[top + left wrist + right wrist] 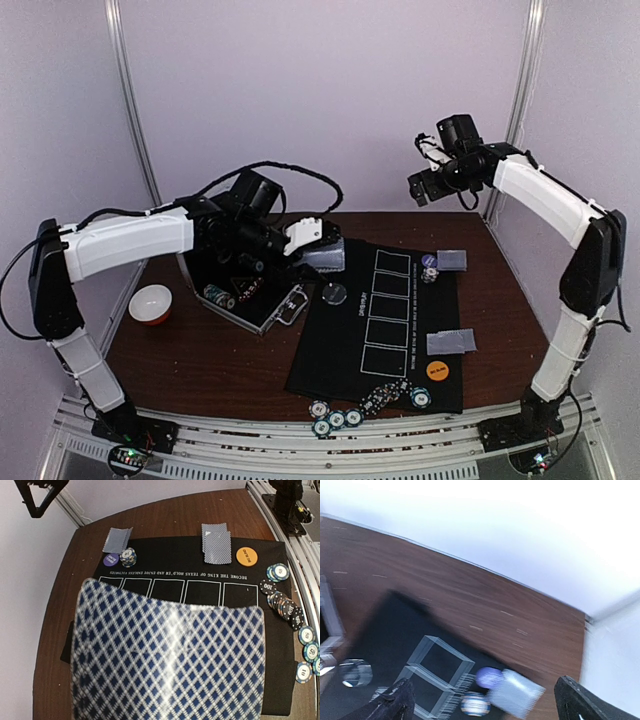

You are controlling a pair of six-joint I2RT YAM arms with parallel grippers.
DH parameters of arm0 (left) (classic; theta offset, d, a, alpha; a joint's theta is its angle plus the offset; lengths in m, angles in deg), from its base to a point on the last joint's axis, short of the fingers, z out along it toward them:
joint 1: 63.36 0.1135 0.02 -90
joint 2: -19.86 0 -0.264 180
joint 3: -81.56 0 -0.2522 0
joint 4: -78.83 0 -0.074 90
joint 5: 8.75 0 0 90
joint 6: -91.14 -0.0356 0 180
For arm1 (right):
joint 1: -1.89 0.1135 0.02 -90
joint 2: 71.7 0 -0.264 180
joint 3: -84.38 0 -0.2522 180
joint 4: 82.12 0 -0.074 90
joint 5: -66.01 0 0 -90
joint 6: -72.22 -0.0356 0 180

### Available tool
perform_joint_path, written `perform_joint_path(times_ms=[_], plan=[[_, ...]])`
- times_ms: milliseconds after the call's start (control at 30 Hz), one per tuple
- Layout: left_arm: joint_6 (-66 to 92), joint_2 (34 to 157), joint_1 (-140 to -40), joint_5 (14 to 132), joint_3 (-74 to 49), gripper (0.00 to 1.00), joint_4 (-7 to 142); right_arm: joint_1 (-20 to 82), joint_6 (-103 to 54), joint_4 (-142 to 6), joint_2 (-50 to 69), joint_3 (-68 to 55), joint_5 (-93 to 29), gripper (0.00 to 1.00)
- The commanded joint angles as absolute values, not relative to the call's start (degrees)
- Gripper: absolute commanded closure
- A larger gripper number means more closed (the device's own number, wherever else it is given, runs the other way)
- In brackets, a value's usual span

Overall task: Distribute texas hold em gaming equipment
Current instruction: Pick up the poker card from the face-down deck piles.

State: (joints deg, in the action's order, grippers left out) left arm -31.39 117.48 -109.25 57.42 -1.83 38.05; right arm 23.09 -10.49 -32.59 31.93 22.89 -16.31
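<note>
Plainly, a blue-diamond-backed playing card [170, 655] is grasped in the left tool [312, 240], above the black mat [165, 550] on the table [175, 510]. Below the raised right tool [420, 187], its fingers released wide, lie a purple button [489, 677], a chip stack [475, 703] and dealt cards [516, 694].

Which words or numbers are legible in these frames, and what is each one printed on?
"BECOME THE KING OF TEXAS HOLD'EM AND ENJOY ENDLESS VICTORIES": black mat, upside down in the left wrist view.
"100": dark chip.
"50": teal chip.
"BIG BLIND": orange disc.
Purple disc: print too small to read.
Nearest playing card: pattern only, no text.
Right wrist view: too blurred, nothing readable.
</note>
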Motion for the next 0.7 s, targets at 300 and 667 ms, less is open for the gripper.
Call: perform_joint_path(times_ms=[300,667], plan=[[-18.5,103.6,-109.2,67.1,-15.4,0.47,45.2,42.1,-38.9,-74.0,11.4,-13.2,-59.0,0.0],[-15.3,98.8,-110.2,68.8,-25.5,0.47,50.6,50.2,-42.2,-81.3,16.9,-16.2,-56.0,0.0]])
